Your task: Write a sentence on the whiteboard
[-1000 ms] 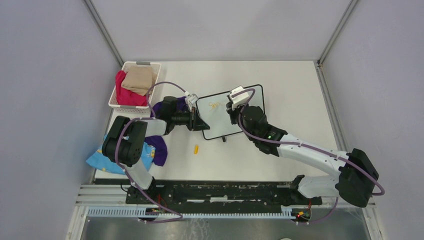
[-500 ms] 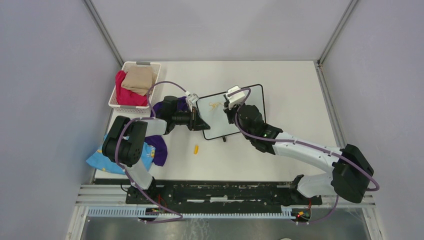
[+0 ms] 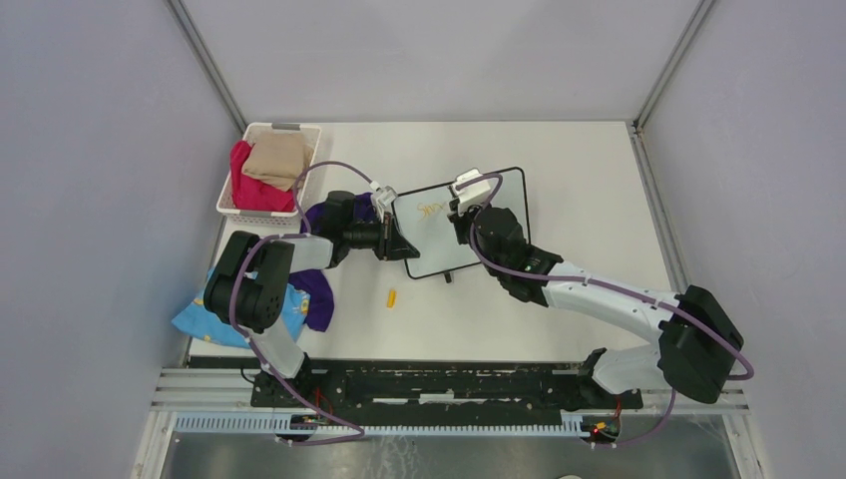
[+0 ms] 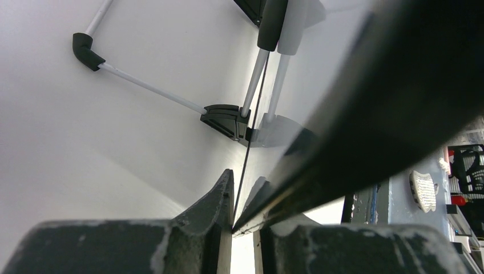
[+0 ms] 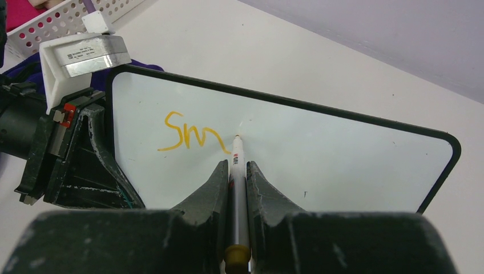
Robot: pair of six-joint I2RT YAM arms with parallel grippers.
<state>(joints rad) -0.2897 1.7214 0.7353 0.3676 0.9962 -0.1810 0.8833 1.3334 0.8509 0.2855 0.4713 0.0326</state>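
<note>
The whiteboard [image 3: 479, 235] with its thin black frame stands propped up on the table, leaning back. My left gripper [image 3: 403, 242] is shut on its left edge; in the left wrist view the fingers [image 4: 220, 197] pinch the thin board edge [image 4: 249, 117]. My right gripper [image 5: 237, 169] is shut on a white marker [image 5: 236, 162] with a yellow end. The marker tip touches the whiteboard [image 5: 331, 154] just right of the sentence [image 5: 191, 136], which reads "Sm" in orange. From above, the right gripper [image 3: 458, 217] hovers over the board's upper middle part.
A white basket [image 3: 261, 131] with red and tan cloths stands at the back left. A purple cloth [image 3: 317, 289] and a blue cloth [image 3: 200, 319] lie by the left arm. A small yellow cap [image 3: 391, 296] lies on the table in front of the board.
My right gripper has shifted slightly left over the board with the marker, and the orange writing has grown. The left gripper holds the board edge as before.
</note>
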